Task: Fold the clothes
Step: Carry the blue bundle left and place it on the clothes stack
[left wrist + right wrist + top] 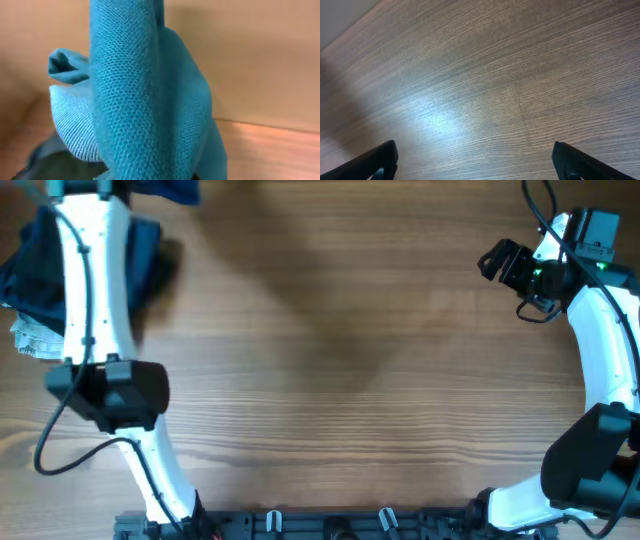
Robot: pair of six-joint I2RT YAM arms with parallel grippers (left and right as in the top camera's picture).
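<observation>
The mid-blue T-shirt (145, 100) fills the left wrist view, bunched into a hanging fold that runs up from my left gripper's jaws. The cloth hides the jaws themselves. In the overhead view my left arm reaches to the far left corner, and a bit of blue fabric (170, 190) shows at the top edge beside it. My right gripper (492, 260) is open and empty above bare wood at the far right. Its two dark fingertips (475, 160) stand wide apart in the right wrist view.
Darker navy and black garments (25, 275) lie piled at the far left under my left arm. A small whitish-grey patterned cloth (35, 338) pokes out below them. The wooden table (340, 360) spans the middle.
</observation>
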